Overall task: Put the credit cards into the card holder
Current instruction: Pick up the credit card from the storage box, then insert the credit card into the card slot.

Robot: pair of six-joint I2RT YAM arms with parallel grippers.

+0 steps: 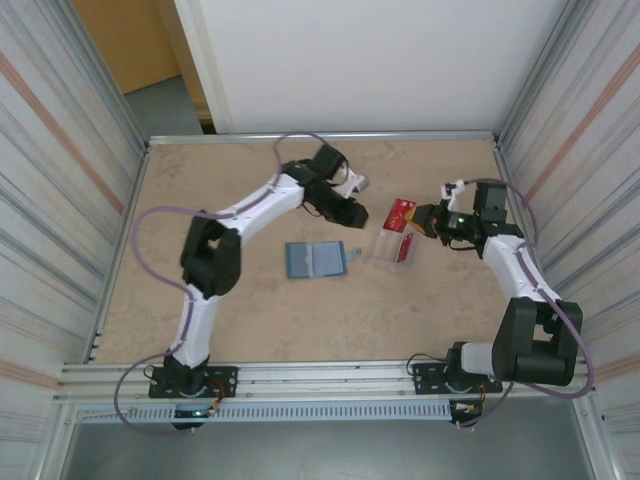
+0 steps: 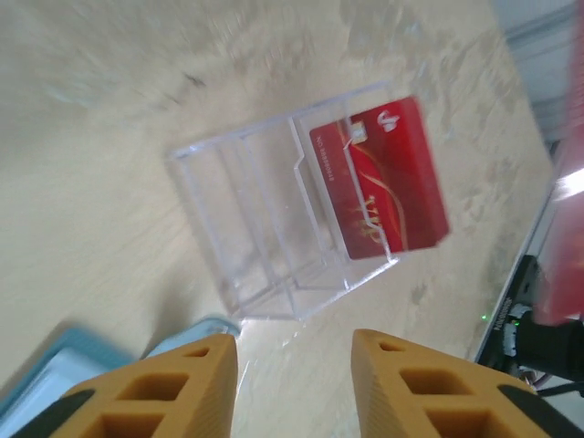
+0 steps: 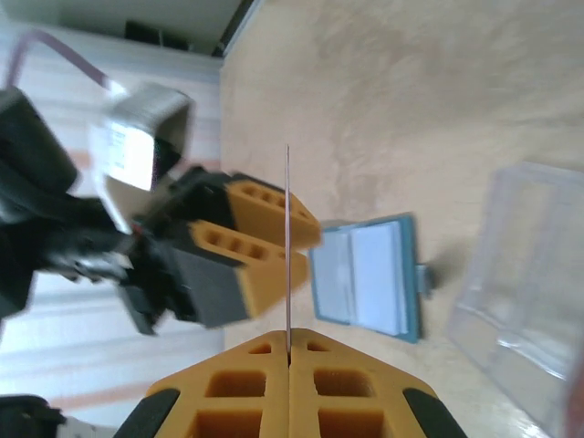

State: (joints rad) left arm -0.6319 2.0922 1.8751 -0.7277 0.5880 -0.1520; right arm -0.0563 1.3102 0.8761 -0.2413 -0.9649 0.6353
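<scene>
right wrist shows right claw (image 3: 289, 354) pinching a card (image 3: 288, 246).

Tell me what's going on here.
The right gripper is shut on a red card, which the right wrist view shows edge-on between its fingers. The left gripper is open and empty, hovering beside the clear case, where a second card stands in an end compartment. The wallet lies open on the table between the arms, with no red card showing in it yet.
</scene>
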